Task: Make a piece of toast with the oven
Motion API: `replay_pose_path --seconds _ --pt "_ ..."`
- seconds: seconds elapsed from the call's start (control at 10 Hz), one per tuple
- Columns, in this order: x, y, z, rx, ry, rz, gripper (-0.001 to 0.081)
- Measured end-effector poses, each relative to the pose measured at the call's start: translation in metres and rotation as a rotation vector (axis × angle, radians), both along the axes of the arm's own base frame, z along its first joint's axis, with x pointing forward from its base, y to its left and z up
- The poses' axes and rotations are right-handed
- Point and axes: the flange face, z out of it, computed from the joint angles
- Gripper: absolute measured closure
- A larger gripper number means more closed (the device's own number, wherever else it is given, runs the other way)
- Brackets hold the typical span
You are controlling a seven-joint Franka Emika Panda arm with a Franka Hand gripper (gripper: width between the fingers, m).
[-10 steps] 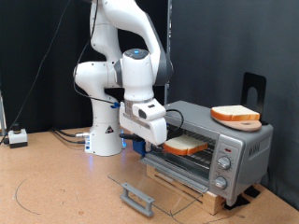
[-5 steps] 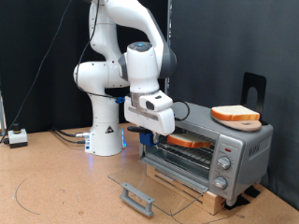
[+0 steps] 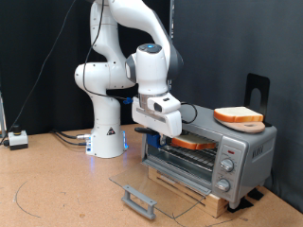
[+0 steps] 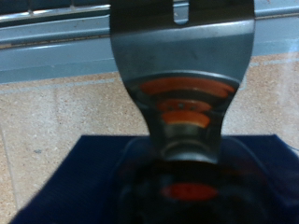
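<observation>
Black curtains back a tan desk [image 3: 57, 184] on which a white Franka arm [image 3: 118, 66] stands beside the silver-grey toaster oven [image 3: 213, 151], seen from the exterior view. The oven sits towards that view's right, raised on a wooden block, with its glass door [image 3: 156, 184] folded down flat in front and its round knobs [image 3: 225, 168] on the right panel. A piece of toast [image 3: 194, 142], pale-faced with an orange-brown crust, lies on a spatula over the rack inside the open cavity. A second slice [image 3: 239, 116] rests on the oven's roof, in front of a black stand.

Your pincer [image 3: 163, 132] hangs at the cavity's left front corner, just beside the slice on the spatula. The exterior view does not show the fingers clearly, but the wrist view shows a blurred metal spatula [image 4: 182, 56] with orange reflections above a dark blue block [image 4: 56, 177], and the pincer is clenched on the spatula, not on the slice.

Judged from this pose, the work in hand is seating the bread in the oven. To do it well, keep your hand level with the rack, stay clear of the cavity's upper edge and left wall, and check that the slice lies flat and fully inside the opening.
</observation>
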Motion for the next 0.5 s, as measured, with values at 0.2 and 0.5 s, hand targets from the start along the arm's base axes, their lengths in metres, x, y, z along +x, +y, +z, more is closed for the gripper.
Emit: replay_pose_path --seconds 0.2,0.5 --pt "0.003 -0.008 0.002 -0.001 -0.019 -0.009 0.0409" --pt "0.007 -0.044 0.0 -0.036 -0.047 0.012 0.0409"
